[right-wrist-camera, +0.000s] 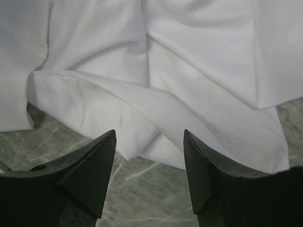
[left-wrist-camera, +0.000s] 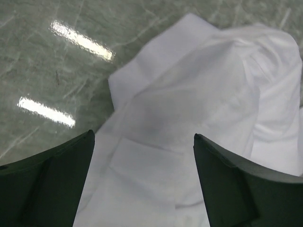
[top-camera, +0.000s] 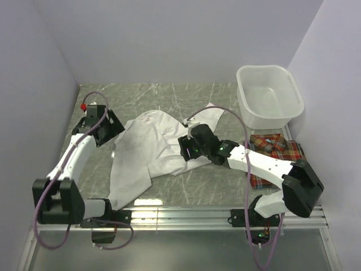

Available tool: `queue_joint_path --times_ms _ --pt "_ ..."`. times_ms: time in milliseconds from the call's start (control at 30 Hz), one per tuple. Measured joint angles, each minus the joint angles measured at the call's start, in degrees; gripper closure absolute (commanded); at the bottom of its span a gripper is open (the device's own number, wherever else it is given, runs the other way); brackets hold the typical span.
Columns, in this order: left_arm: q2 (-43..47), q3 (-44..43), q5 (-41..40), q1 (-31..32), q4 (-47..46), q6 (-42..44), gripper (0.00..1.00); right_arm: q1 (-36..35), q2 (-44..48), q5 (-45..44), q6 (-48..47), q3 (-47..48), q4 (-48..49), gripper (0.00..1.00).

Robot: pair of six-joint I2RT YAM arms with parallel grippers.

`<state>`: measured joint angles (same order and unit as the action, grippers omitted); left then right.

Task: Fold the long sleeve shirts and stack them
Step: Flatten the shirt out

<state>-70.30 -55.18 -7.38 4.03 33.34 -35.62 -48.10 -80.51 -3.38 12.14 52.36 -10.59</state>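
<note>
Left jaws apart, empty, hovering at the white shirt's [top-camera: 148,148] upper-left edge. The shirt is rumpled and unfolded mid-surface [top-camera: 169,96]. Right jaws also apart, low at its right edge. Plaid shirt [top-camera: 276,153] far right, looks already folded. Step: likely spreading the white one. Next: both sides pinch a single cloth layer.

The overhead camera sits above and behind my bases, looking down and forward over the whole table [top-camera: 169,96]; it is the far view. My left wrist camera peers close past my left gripper [left-wrist-camera: 143,135] onto the white shirt [left-wrist-camera: 199,94] and bare table; my right wrist camera, also close, faces the shirt's edge past my right gripper [right-wrist-camera: 149,131]; all three views share that shirt.
</note>
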Motion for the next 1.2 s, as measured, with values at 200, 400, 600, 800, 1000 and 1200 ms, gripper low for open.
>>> queue_joint_path --times_ms 200,400,600,800,1000,1200 --pt "-11.17 0.35 5.49 -6.21 -6.4 0.0 0.19 3.21 3.8 -0.9 1.81 -2.64 -0.5 0.26" --pt "-14.8 3.93 8.66 -8.09 -10.56 0.02 0.27 5.84 5.09 -1.14 3.69 -4.5 0.22 0.19" --pt "-18.38 5.49 10.21 -8.79 -12.46 0.28 0.32 9.51 5.62 -0.76 6.14 -6.12 0.98 0.18" --pt "-19.67 6.25 13.14 -8.79 -13.44 0.44 0.54 11.13 6.6 0.0 7.54 -7.82 1.6 0.18" --pt "-19.67 6.27 14.23 -8.79 -14.01 0.39 1.0 11.26 7.08 0.15 7.98 -8.13 2.73 0.19" --pt "-18.23 1.84 13.66 -8.79 -10.01 0.44 1.0 12.31 7.85 -0.24 8.0 -8.61 2.89 0.22"
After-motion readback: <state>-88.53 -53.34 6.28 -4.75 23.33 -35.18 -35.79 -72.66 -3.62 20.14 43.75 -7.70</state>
